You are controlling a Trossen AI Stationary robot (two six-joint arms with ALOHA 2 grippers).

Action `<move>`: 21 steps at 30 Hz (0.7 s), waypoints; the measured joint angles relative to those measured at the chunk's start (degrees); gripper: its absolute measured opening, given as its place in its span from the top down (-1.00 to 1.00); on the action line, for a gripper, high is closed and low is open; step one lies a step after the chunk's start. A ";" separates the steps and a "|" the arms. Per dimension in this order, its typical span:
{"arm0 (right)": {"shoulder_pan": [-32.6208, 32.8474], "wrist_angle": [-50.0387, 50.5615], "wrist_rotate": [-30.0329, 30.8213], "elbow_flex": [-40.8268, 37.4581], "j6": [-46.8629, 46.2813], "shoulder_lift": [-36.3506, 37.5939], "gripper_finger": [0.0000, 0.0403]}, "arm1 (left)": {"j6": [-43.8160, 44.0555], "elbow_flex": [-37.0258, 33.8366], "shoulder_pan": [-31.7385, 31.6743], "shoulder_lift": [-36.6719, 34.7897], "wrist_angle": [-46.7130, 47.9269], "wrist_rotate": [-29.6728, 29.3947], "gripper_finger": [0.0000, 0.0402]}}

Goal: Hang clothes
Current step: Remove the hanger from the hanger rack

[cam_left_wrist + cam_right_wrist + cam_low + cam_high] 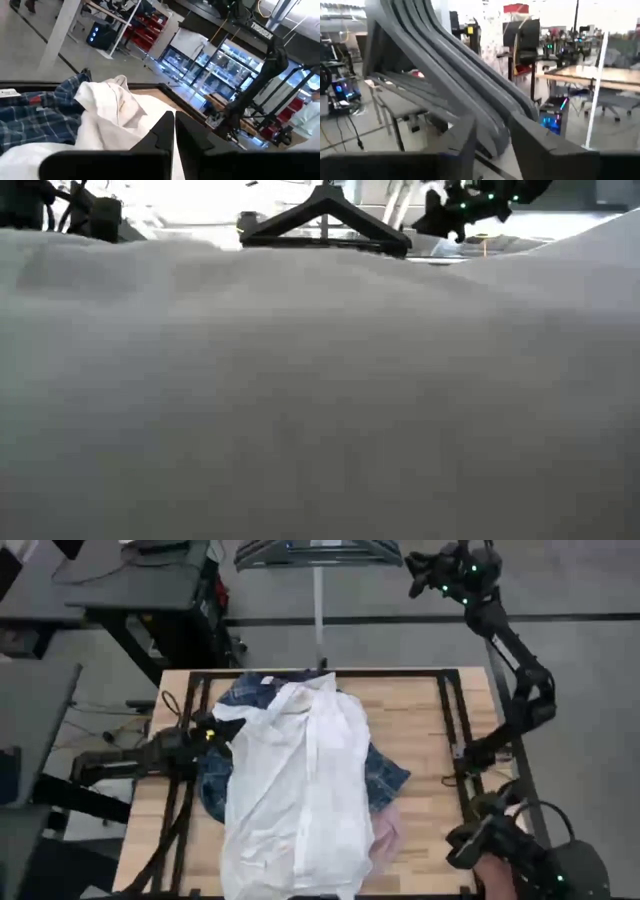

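The clothes lie heaped in the middle of the table. A white shirt [295, 790] is spread on top of a blue plaid shirt [388, 775] and a pink one [386, 837]. My left gripper [208, 733] is shut and level at the white shirt's left edge [110, 105]. Beyond the table's far edge, several grey hangers [318, 552] hang in a row on a stand. My right gripper [412, 575] is raised at their right end. Its fingers stand apart close by the hangers' sloping arms [450, 85]. My left gripper's shut fingers [165, 135] lie just over the white cloth; whether they touch it I cannot tell. My right gripper comes level at the hangers from the right, with the lower end of their arms [492, 132] close by its fingertips. I cannot tell whether a finger touches them.
A black metal frame [450, 710] runs around the tabletop. The stand's pale pole [320, 610] rises behind the far edge. White cloth [320, 380] fills the low view. A person in white [310, 112] stands off to one side of the room.
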State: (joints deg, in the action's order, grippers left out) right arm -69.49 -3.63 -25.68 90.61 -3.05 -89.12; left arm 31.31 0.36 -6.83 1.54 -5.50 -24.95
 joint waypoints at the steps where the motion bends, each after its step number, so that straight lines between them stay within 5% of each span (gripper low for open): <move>1: -0.02 0.39 -0.02 0.02 0.00 -0.39 0.20 | -0.02 0.00 -0.02 0.00 0.00 0.02 0.99; 8: 1.15 0.42 -0.21 0.02 -0.06 -3.51 -0.06 | -0.43 0.00 -0.02 0.02 0.00 -0.02 0.99; 21: 1.94 -0.47 -6.02 0.00 0.17 -3.67 -0.04 | -0.24 0.00 -0.02 0.00 0.00 -0.02 0.99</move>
State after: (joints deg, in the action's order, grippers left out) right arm -67.55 -4.09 -31.70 90.61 -2.87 -92.79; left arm 31.07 0.36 -6.85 1.54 -5.50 -24.97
